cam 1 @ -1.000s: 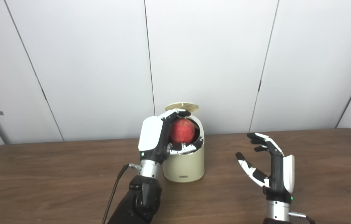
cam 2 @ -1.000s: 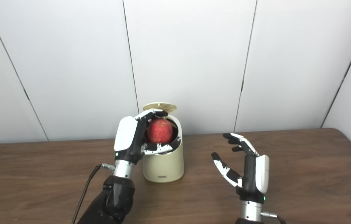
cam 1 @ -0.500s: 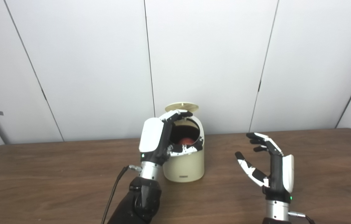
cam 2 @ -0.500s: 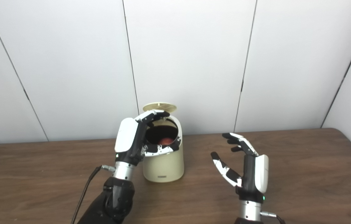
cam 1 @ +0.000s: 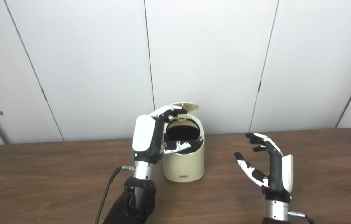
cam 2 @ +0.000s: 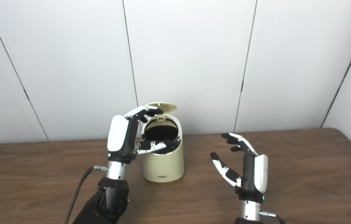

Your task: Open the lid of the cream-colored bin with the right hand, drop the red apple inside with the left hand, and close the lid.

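Observation:
The cream-colored bin (cam 1: pixel 183 163) stands near the middle of the wooden table, its round lid (cam 1: pixel 184 107) tipped up at the back. Its dark mouth shows no apple; the red apple is out of sight inside. My left hand (cam 1: pixel 150 137) hovers at the bin's left rim, open, fingers spread over the opening and holding nothing. My right hand (cam 1: pixel 271 168) waits upright to the right of the bin, open and apart from it.
The brown table (cam 1: pixel 38 180) runs wide on both sides of the bin. A black cable (cam 1: pixel 107 193) trails from my left wrist. White wall panels stand close behind the bin.
The apple left my left hand and dropped out of sight into the bin. My left hand opened and drew slightly left and up. The right hand stayed put.

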